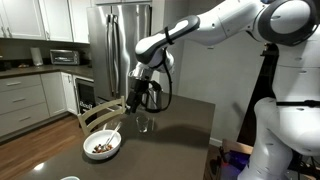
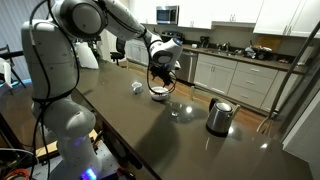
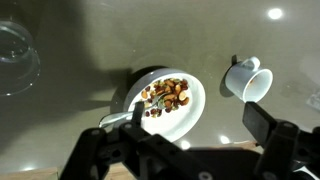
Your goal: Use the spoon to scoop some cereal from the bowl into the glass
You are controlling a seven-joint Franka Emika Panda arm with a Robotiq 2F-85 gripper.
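The round white bowl (image 3: 197, 105) holds brown and reddish cereal (image 3: 165, 95). The light spoon (image 3: 118, 118) rests on the bowl's left rim, its tip among the cereal. My gripper (image 3: 198, 120) hangs open above the bowl with nothing between its fingers. The clear glass (image 3: 14, 55) stands at the wrist view's upper left, apart from the bowl. In both exterior views the gripper (image 1: 139, 97) (image 2: 160, 68) is raised over the dark table; the bowl (image 1: 102, 155) (image 2: 160, 97), its spoon (image 1: 115, 134) and the glass (image 1: 144, 124) (image 2: 182, 111) sit below.
A white cup (image 3: 248, 80) (image 2: 137, 87) stands upright beside the bowl. A steel kettle (image 2: 219, 116) (image 1: 153, 98) with a dark handle stands beyond the glass. A wooden chair (image 1: 100, 115) stands at the table's edge. Kitchen counters run along the back.
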